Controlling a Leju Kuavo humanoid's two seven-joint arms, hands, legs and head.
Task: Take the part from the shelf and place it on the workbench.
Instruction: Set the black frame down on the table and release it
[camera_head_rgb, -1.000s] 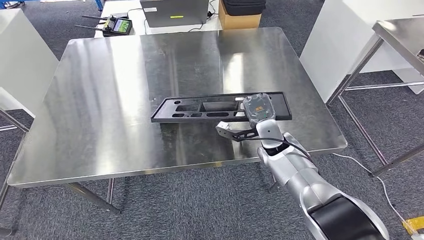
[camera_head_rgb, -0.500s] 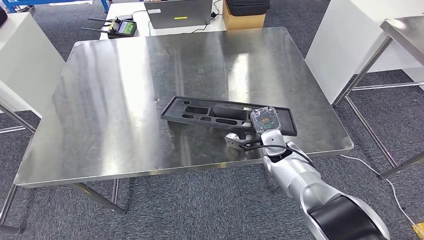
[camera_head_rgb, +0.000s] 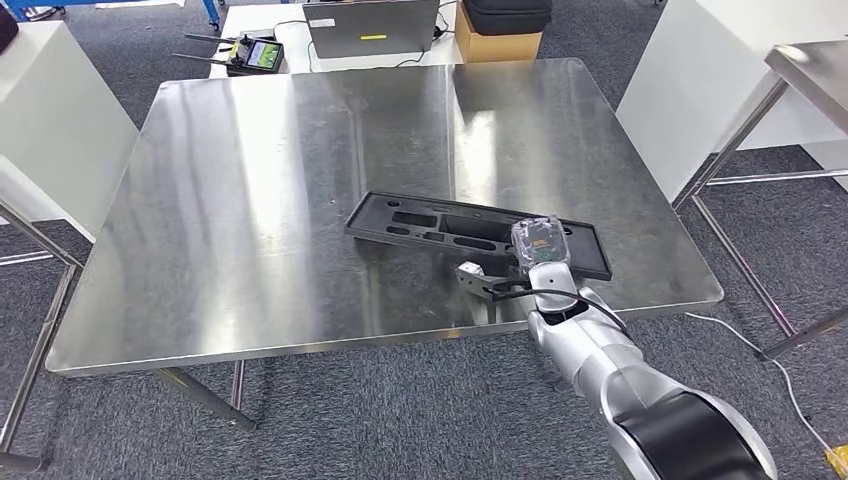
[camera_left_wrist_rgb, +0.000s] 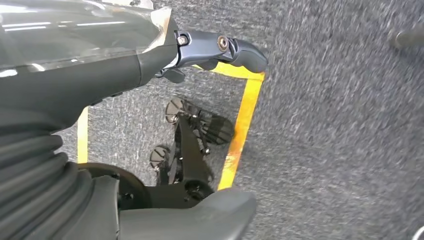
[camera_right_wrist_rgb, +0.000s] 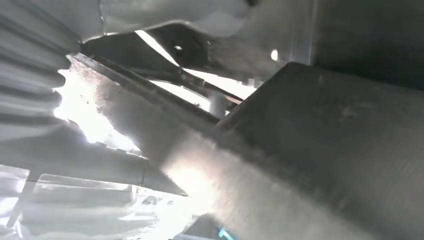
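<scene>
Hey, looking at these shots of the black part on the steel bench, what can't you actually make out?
- Right hand's hold on the black part: head view, hand's back hides the fingers; right wrist view is glare and blur.
- Whether the part's right end rests on the workbench: head view, hand covers it.
- Left hand: left wrist view, the cover hides most fingers, so open or curled is unclear.
- Handheld controller's screen: head view, too small to read.

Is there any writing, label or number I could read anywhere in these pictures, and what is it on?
None can be read.
Yellow sticker on the laptop: too small.
Screen of the handheld controller: blurred.
Orange and green label on the back of the right hand: too small.
</scene>
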